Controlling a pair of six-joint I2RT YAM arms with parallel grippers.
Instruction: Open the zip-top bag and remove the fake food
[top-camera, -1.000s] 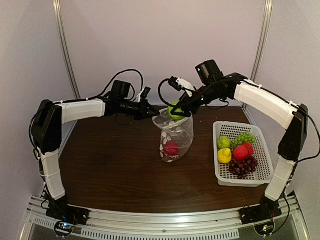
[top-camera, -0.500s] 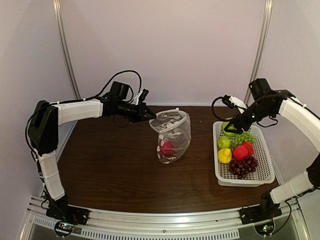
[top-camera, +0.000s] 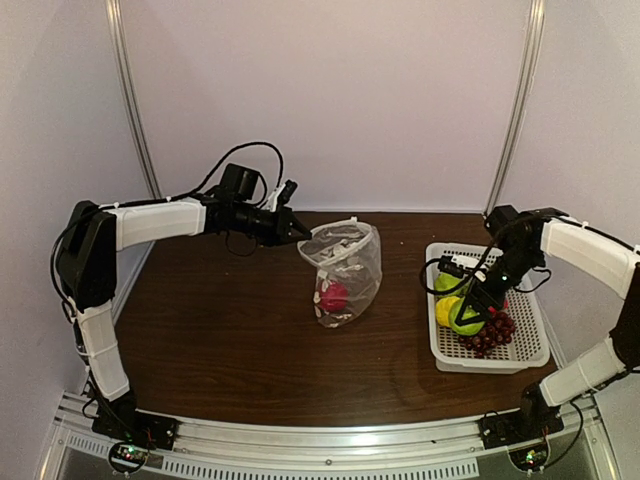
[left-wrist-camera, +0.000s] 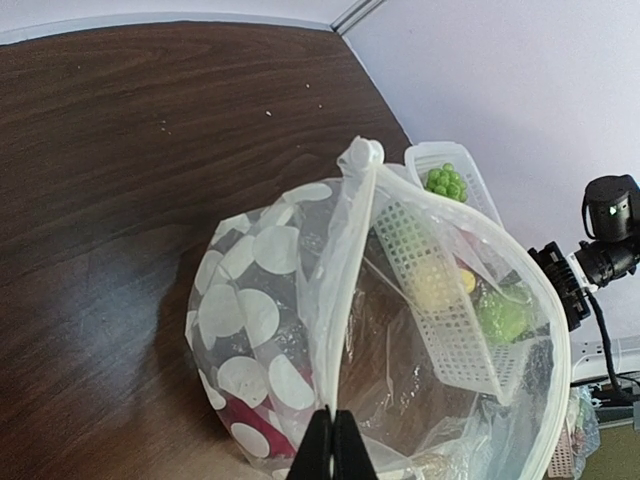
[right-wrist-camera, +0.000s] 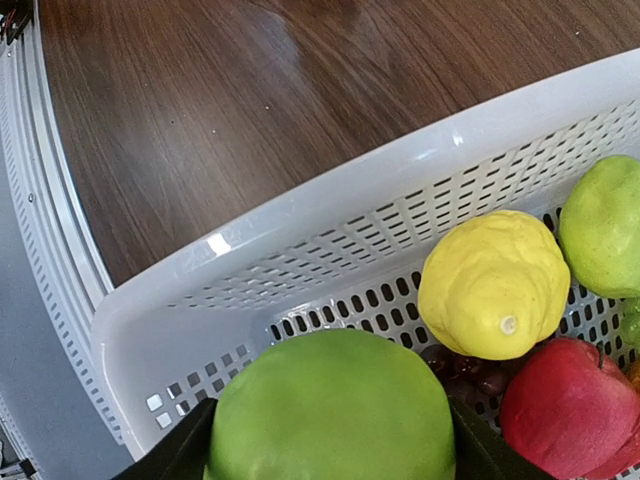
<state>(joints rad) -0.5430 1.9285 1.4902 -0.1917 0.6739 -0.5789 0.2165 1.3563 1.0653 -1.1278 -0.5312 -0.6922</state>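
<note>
We had carried the green apple (top-camera: 465, 322) from the zip-top bag (top-camera: 348, 262) to the basket (top-camera: 443, 358) at 3 o'clock, the right gripper (top-camera: 470, 310) clasping it wide. The left gripper (top-camera: 298, 231), pinched shut, held the bag's rim at centre; one red fruit (top-camera: 335, 296) remained inside.

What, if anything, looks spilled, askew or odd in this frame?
Nothing stands out. The left gripper pinches the rim of the bag, holding it open with one red fruit inside. The right gripper holds a green apple over the basket of other fruit. None lies on the table.
</note>
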